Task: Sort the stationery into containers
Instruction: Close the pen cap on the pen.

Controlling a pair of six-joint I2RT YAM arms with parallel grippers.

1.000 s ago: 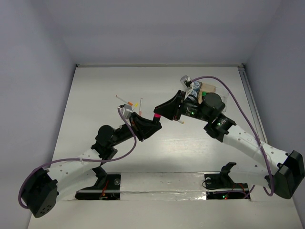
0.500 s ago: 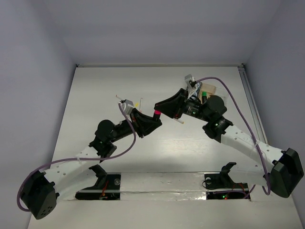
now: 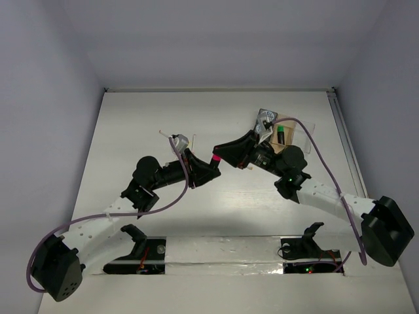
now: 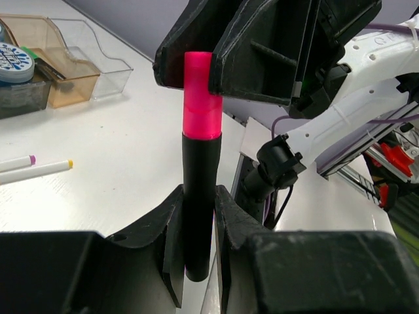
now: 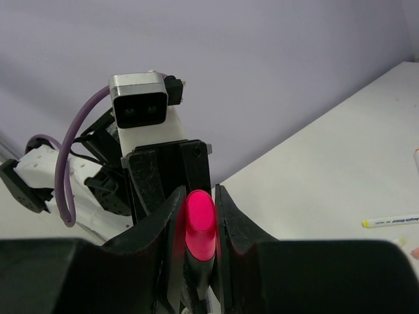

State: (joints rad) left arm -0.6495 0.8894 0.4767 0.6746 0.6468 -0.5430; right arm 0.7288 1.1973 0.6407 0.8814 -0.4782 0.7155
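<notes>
White bench under pale lavender walls, with both arms reaching in to meet near its middle. A black marker with a bright pink end is held between them, off the surface. The left fingers pinch its black barrel and the right fingers pinch the pink end, so the two sets of fingers face each other tip to tip along the marker.

In the overhead view the pink end sits in much the same spot as a second ago. The left wrist has swung up and to the right, and it now covers more of the thin white pens that lay in the open by it; the ends of two pens still show there. The right arm's elbow has dropped lower and toward the middle, so more of the clear tray at the far right is uncovered. Inside it are a round patterned-top canister and, just beside that, a green piece.

From the left wrist, two white pens lie side by side on the bench, one tipped yellow and one purple, well apart from the tray.
</notes>
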